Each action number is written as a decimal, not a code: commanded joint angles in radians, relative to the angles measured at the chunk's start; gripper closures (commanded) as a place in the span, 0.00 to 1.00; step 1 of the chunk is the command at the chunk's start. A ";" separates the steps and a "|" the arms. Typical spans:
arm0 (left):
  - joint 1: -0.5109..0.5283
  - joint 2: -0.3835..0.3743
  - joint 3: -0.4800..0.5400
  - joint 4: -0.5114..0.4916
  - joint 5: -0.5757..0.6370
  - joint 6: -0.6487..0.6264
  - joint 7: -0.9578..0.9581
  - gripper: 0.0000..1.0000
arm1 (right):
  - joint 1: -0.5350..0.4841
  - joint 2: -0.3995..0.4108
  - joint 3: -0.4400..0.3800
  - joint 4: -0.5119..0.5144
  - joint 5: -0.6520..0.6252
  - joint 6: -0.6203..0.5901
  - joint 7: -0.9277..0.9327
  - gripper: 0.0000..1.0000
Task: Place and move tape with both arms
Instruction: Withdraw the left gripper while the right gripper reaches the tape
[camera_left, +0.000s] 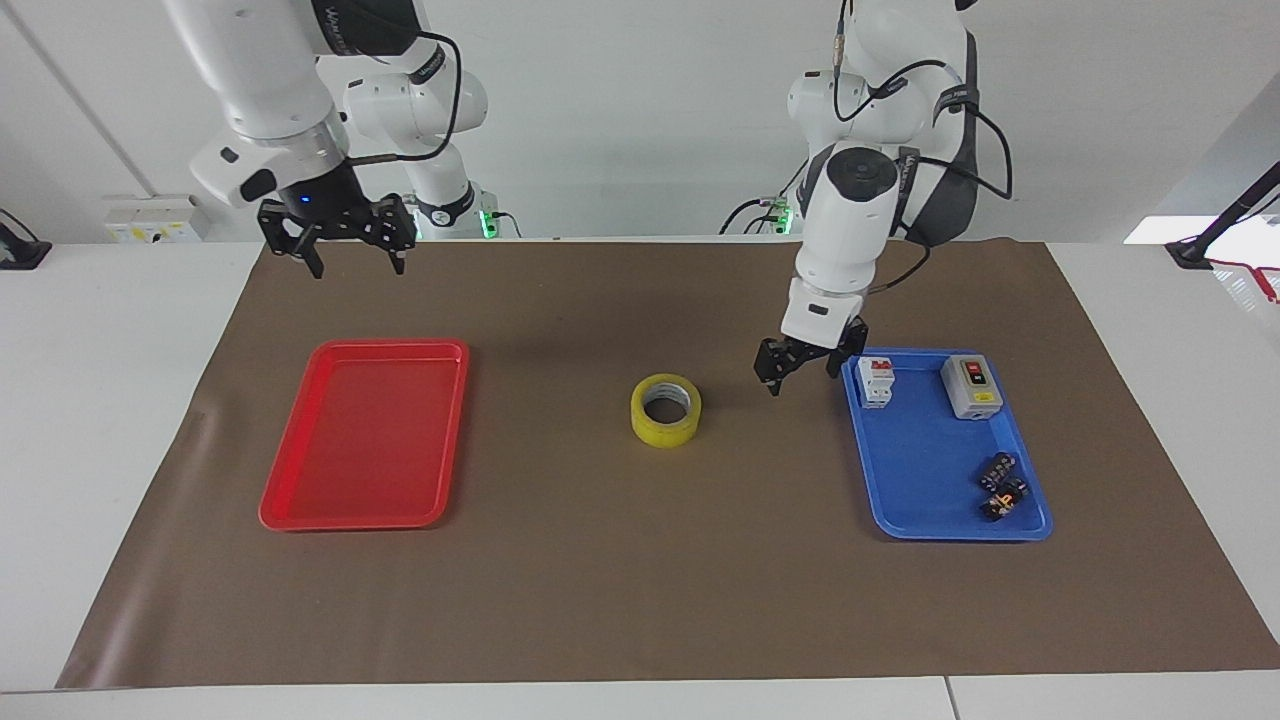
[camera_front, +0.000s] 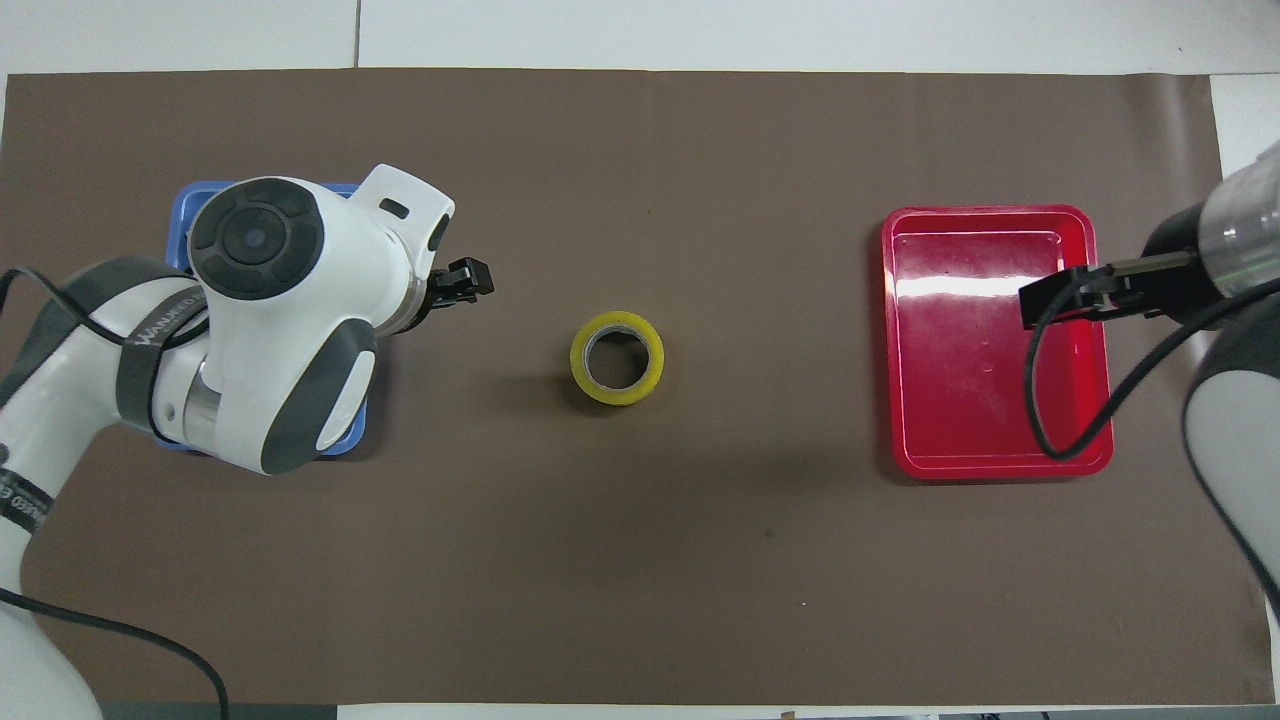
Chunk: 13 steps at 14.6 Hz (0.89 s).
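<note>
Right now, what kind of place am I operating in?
Most likely a robotics lab bench set up for sorting trials: a brown mat covers the white table, with a red tray, a blue tray of electrical switch parts, and a yellow tape roll between them.

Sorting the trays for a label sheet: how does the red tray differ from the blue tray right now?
The red tray holds nothing; the blue tray holds several small electrical parts. The red tray lies toward the right arm's end of the table, the blue tray toward the left arm's end. Both are rectangular, rimmed, and lie flat on the brown mat.
</note>
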 joint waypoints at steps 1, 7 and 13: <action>0.091 -0.068 -0.009 -0.023 -0.058 -0.049 0.150 0.00 | 0.118 0.110 0.002 0.001 0.018 0.113 0.137 0.00; 0.281 -0.116 0.000 0.060 -0.101 -0.217 0.431 0.00 | 0.323 0.339 0.002 0.000 0.051 0.435 0.344 0.00; 0.337 -0.108 0.003 0.175 -0.103 -0.340 0.511 0.00 | 0.392 0.459 0.004 -0.066 0.046 0.602 0.330 0.00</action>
